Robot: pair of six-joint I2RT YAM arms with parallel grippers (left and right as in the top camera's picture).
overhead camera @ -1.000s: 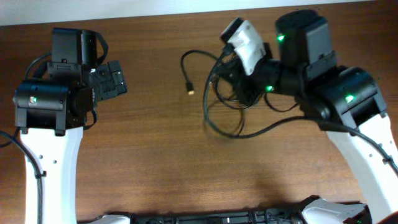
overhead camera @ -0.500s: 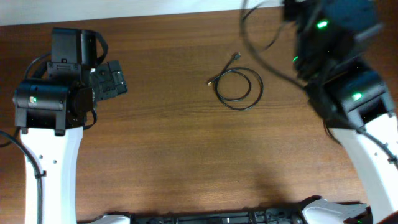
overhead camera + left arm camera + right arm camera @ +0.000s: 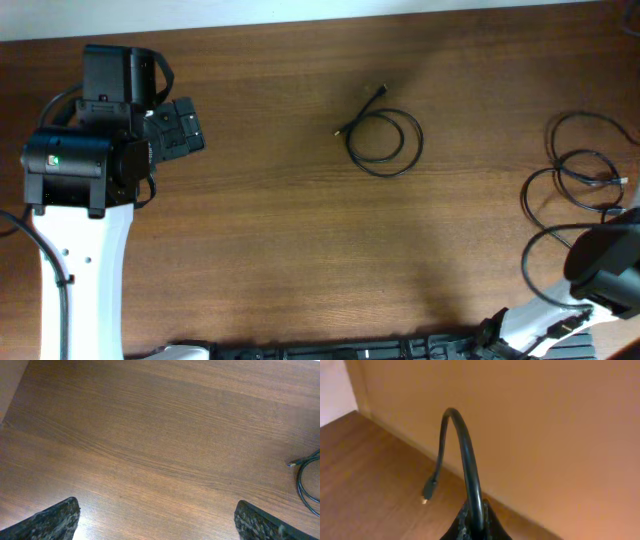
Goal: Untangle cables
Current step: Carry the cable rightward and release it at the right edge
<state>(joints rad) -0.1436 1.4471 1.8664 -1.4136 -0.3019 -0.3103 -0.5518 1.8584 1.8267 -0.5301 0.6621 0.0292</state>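
One thin black cable (image 3: pixel 384 141) lies coiled in a small loop at the table's middle back, its plug ends toward the upper left; its edge shows in the left wrist view (image 3: pixel 305 482). Other black cables (image 3: pixel 580 185) lie on the table in several loops at the far right. My right gripper (image 3: pixel 476 522) is shut on a black cable (image 3: pixel 465 455) that arches up, its plug end (image 3: pixel 428 491) dangling; in the overhead view only the right arm's base (image 3: pixel 605 265) shows. My left gripper (image 3: pixel 155 520) is open and empty over bare wood, left of the coil.
The wooden table (image 3: pixel 270 230) runs to a pale wall edge at the back. The right wrist view shows the table's far edge and an orange-lit wall (image 3: pixel 545 420). The left arm (image 3: pixel 90 160) stands at the left.
My right arm pulled cables off the coil at the middle and swung away to the far right, out of the overhead view. One coiled cable stayed on the table. The left arm has not moved.
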